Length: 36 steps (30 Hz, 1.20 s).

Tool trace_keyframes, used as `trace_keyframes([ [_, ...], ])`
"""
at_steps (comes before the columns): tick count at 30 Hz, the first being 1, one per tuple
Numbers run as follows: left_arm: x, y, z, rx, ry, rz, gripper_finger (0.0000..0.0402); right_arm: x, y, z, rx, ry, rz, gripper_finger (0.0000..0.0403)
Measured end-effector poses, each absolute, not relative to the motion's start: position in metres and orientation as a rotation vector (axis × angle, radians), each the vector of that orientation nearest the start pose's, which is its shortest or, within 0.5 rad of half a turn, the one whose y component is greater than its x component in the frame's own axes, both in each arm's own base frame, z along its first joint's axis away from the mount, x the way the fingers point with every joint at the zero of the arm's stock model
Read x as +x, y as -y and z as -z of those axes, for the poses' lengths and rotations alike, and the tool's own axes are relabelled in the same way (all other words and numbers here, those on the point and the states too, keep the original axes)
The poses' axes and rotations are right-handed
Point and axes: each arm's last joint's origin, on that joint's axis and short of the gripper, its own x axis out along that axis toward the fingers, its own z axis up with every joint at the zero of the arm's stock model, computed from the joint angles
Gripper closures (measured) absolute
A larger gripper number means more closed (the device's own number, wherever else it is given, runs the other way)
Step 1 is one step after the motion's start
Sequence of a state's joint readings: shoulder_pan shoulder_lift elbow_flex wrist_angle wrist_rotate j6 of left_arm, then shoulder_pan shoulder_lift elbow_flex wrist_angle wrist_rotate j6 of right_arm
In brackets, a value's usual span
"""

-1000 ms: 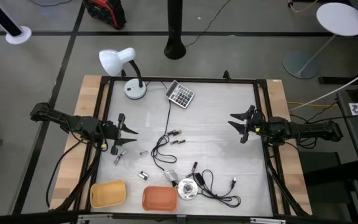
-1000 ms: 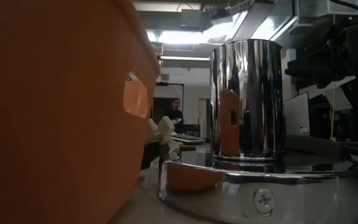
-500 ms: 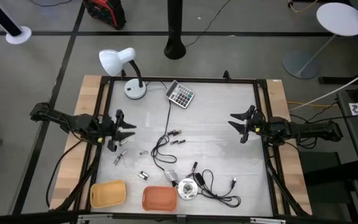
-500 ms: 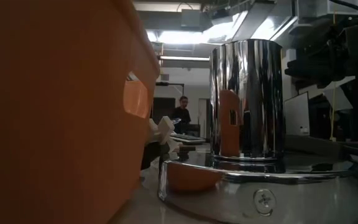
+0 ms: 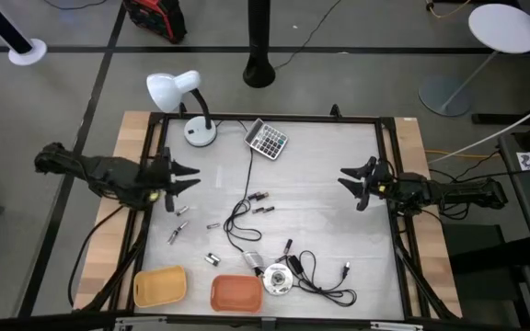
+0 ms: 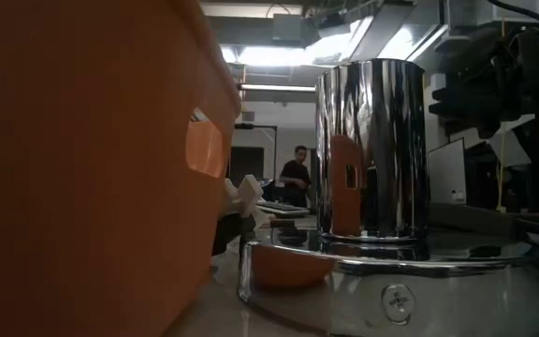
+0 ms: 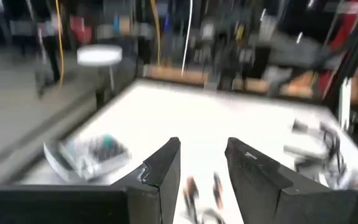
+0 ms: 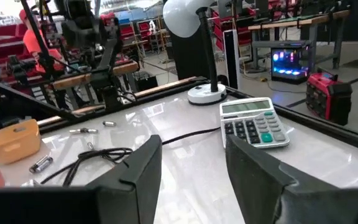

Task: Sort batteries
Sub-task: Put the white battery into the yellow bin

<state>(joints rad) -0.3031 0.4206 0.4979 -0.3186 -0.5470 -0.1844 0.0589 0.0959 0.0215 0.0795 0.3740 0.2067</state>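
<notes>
Batteries lie scattered on the white table top: a few near the left edge, two pairs at mid-table beside a black cable, and one or two toward the near edge, just beyond the yellow tray and the orange tray at the near-left corner. No battery shows in either tray in the high view, so sorting appears barely begun. Left gripper hovers over the left edge, jaws spread and empty, just far-side of the nearest batteries; its wrist view shows nothing between the fingers. Right gripper waits at the right edge, jaws part open, nothing held. Calculator and white desk lamp stand at the far edge, clear of the work. Step in hand, by judgement: approach to a first pick. Next move calls for lowering the left gripper onto one battery near the left edge, jaws straddling its width, then carrying it to a tray.
</notes>
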Motion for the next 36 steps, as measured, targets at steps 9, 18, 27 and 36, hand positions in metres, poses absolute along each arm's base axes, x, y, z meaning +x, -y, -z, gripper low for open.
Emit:
trace_keyframes([
  [9,0.129,0.029,-0.229,-0.293,-0.729,-0.321,0.0279,0.099,0.004,-0.193,0.184,0.113,0.281,0.023],
  [18,0.128,0.034,-0.199,-0.479,-1.098,-0.438,0.0279,0.107,0.004,-0.193,0.153,0.048,0.286,0.023],
  [27,0.129,0.036,-0.184,-0.514,-1.282,-0.556,0.0279,0.115,0.003,-0.19,0.143,0.005,0.289,0.023],
  [36,0.139,0.039,-0.168,-0.455,-1.384,-0.618,0.0279,0.118,0.003,-0.187,0.137,-0.026,0.291,0.023],
])
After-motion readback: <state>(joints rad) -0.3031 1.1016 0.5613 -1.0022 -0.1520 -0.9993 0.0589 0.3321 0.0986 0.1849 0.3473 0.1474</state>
